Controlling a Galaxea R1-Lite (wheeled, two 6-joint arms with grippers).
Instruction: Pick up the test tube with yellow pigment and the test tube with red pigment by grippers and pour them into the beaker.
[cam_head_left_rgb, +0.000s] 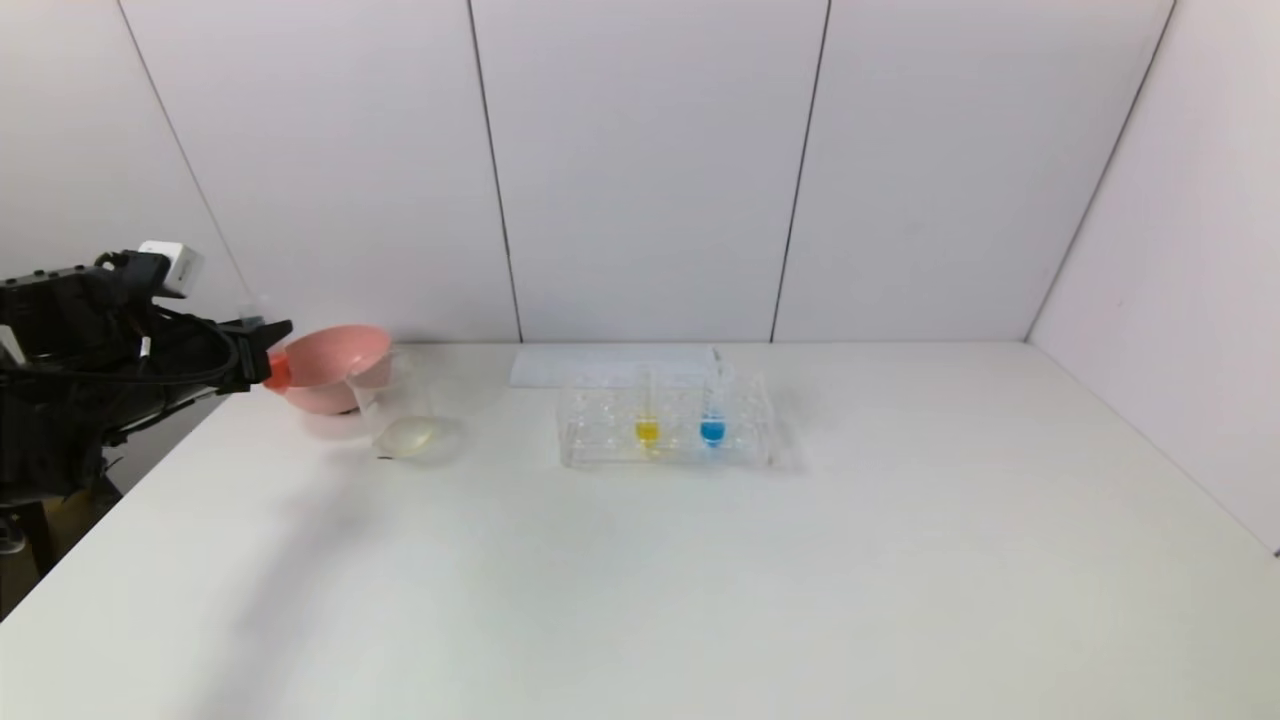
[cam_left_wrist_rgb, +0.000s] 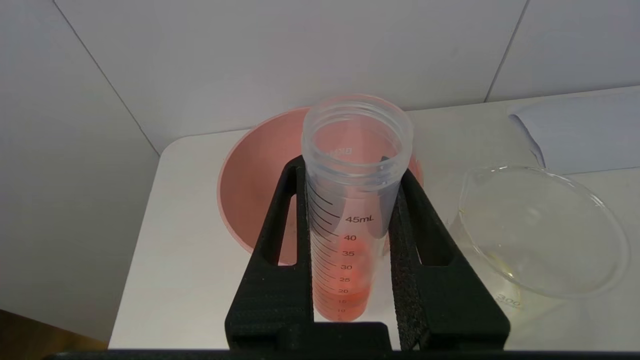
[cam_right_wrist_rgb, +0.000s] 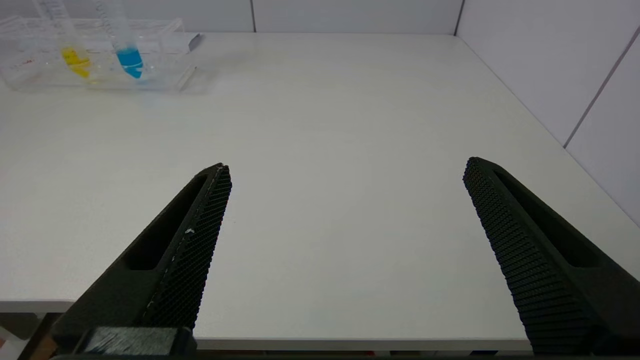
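My left gripper (cam_head_left_rgb: 268, 356) is at the table's far left edge, shut on the test tube with red pigment (cam_head_left_rgb: 277, 372). In the left wrist view the clear graduated tube (cam_left_wrist_rgb: 350, 210) stands between the black fingers (cam_left_wrist_rgb: 280, 240), mouth open, with red liquid low in it. It is held above the table, just left of the pink bowl. The beaker (cam_head_left_rgb: 397, 405) stands right of the bowl and also shows in the left wrist view (cam_left_wrist_rgb: 545, 235). The test tube with yellow pigment (cam_head_left_rgb: 647, 428) stands in the clear rack (cam_head_left_rgb: 600, 440). My right gripper (cam_right_wrist_rgb: 346, 165) is open and empty over the table's near edge.
A pink bowl (cam_head_left_rgb: 335, 365) sits at the back left, a small gap left of the beaker. A blue-bottomed tube (cam_head_left_rgb: 712, 428) stands beside the yellow one in the rack. A white sheet (cam_head_left_rgb: 600, 366) lies behind the rack. Walls close the back and right.
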